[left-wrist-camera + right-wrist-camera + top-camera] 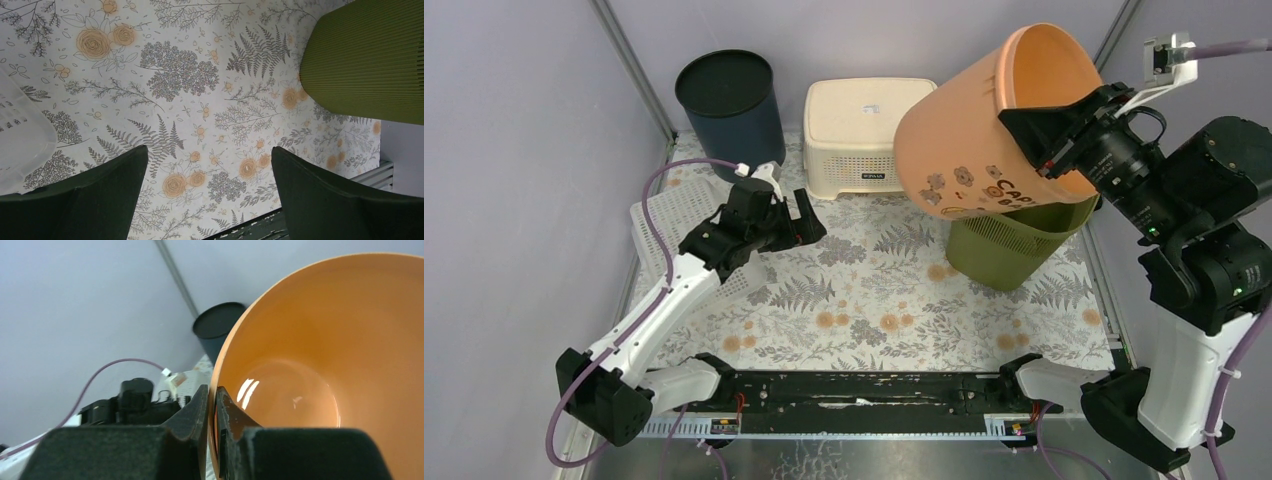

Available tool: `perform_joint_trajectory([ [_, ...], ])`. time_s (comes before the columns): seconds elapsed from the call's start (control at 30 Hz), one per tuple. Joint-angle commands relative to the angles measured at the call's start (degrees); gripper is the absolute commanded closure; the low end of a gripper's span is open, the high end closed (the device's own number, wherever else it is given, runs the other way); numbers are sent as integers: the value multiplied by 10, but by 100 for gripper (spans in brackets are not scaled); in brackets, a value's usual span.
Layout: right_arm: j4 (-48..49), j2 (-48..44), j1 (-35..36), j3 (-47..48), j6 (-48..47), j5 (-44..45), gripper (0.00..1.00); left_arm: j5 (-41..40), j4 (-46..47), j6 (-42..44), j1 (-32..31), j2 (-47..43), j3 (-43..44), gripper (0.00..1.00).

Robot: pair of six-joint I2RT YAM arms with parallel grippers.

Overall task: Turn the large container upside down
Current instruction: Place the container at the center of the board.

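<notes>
Orange plastic: your large container (964,125) hangs tilted above the green basket (1009,250), the right tool (212,402) clenched on its rim, a hold that should let you roll it over. Your left tool (210,165) hovers released over the table (874,295), clear of the swing.

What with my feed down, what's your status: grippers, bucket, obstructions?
Right gripper shut on orange bucket rim; left gripper open, empty. Bucket in the air, tipped sideways, not yet inverted. Green basket just below it.
</notes>
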Motion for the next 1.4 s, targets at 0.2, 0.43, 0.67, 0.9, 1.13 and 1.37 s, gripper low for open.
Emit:
perform_joint_trajectory([
  [0.2, 214, -20, -1, -124, 132, -188, 100, -9, 13, -13, -3, -84, 11, 0],
  [0.43, 320, -30, -1, -246, 196, -242, 100, -34, -32, -14, -3, -135, 39, 0],
  [0.67, 385, -28, 12, -336, 234, -258, 100, -74, -60, -25, -3, -178, 17, 0],
  [0.9, 368, -12, 66, -377, 191, -205, 100, -85, -75, -31, -3, -222, 0, 0],
  [1.13, 331, 22, 112, -377, 133, -153, 100, -77, -75, -37, -3, -231, -25, 0],
  [1.37, 316, 61, 156, -382, 79, -91, 100, -67, -62, -43, -3, -236, -52, 0],
])
